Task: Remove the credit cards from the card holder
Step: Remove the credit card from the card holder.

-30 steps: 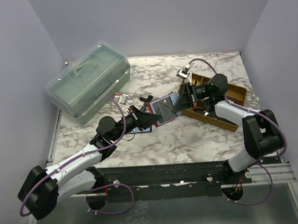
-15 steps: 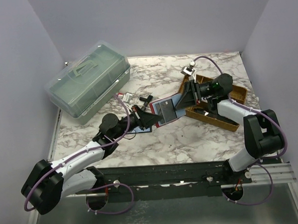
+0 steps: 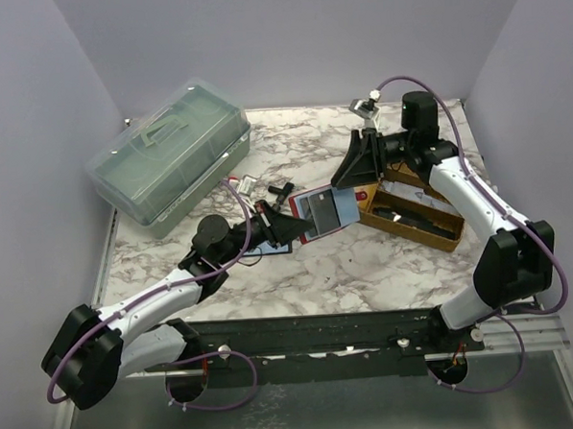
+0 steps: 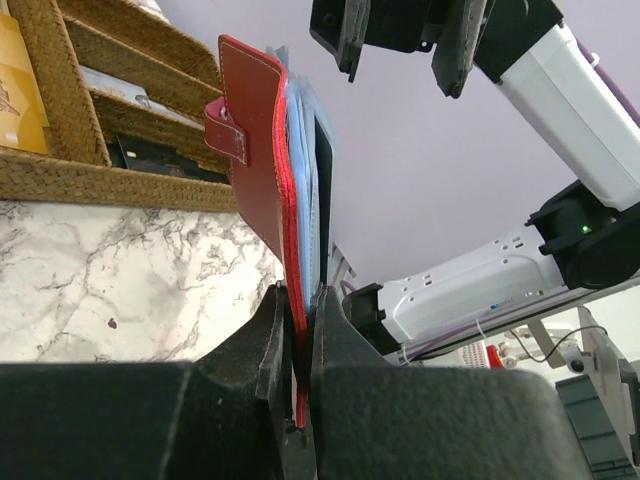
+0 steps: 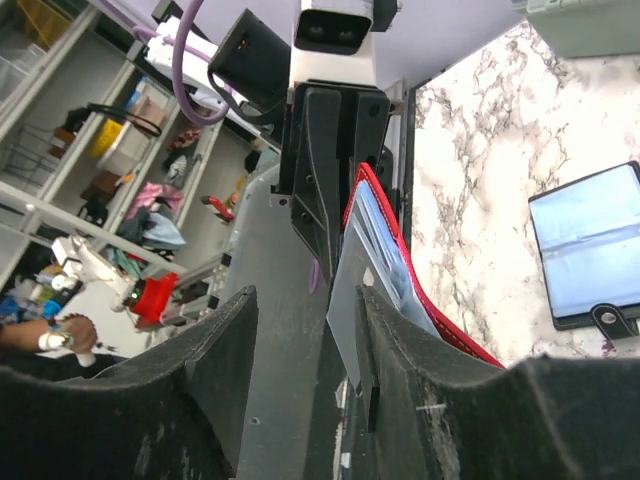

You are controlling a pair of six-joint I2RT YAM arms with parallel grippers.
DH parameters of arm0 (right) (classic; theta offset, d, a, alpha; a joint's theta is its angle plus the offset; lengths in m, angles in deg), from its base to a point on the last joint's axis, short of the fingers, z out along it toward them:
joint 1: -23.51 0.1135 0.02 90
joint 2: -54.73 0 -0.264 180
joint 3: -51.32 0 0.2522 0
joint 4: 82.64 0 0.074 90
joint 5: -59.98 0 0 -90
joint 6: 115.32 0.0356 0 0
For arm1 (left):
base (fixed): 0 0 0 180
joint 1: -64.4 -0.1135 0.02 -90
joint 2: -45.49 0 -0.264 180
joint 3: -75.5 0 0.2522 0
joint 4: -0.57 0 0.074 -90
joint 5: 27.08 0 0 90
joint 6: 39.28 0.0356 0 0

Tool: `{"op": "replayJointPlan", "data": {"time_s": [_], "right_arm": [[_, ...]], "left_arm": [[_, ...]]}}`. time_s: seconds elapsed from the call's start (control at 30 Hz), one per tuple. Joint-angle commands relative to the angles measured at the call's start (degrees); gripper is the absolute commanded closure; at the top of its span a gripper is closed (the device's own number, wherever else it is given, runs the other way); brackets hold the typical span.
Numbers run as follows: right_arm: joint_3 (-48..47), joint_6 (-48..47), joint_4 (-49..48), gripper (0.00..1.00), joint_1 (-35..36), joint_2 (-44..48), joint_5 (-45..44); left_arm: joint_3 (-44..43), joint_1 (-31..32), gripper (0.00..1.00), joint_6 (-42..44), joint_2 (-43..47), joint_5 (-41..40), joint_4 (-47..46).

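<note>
**Overhead view, with both wrist views.** We see a marbled counter (image 3: 366, 258) carrying, at the upper left of the overhead frame, a translucent green lidded box (image 3: 168, 149). At the right of that frame stands a brown compartmented tray (image 3: 407, 230).

The left arm reaches from the lower left towards the centre. Its left hand (image 3: 285, 226) is clenched on the lower edge of the red card holder (image 4: 255, 150). In the left wrist view we find the holder upright, gripped between the two fingers (image 4: 270, 340) at the bottom of the frame, with its strap tab pointing left towards the tray.

The right arm arches in from the right edge. Its right hand (image 3: 344, 178) is released, poised at the holder's free end with the jaws apart. In the left wrist view they sit at the top of the frame, clear of the holder's upper edge.

The grey credit cards (image 4: 305, 180) remain in the card holder at the centre of the overhead frame. In the right wrist view we note one grey card edge lying in the gap between the parted fingers (image 5: 225, 370). We cannot tell whether it touches either one.

An open black wallet (image 5: 590, 255) with blue faces lies flat on the counter at the right edge of the right wrist view.
</note>
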Motion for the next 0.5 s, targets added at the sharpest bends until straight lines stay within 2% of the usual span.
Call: {"op": "replayJointPlan", "data": {"time_s": [0.0, 0.3, 0.47], "right_arm": [[-2.2, -20.13, 23.25, 0.51, -0.02, 0.89, 1.15], [2.89, -17.01, 21.19, 0.47, -0.02, 3.56, -9.89], [2.99, -16.94, 21.19, 0.46, -0.06, 3.15, -10.67]], "left_arm": [[1.45, -0.32, 1.0, 0.02, 2.82, -0.52, -1.95], [0.78, -0.32, 1.0, 0.69, 4.45, -0.96, -1.33], [-0.09, -0.32, 1.0, 0.71, 4.15, -0.38, -1.33]]}}
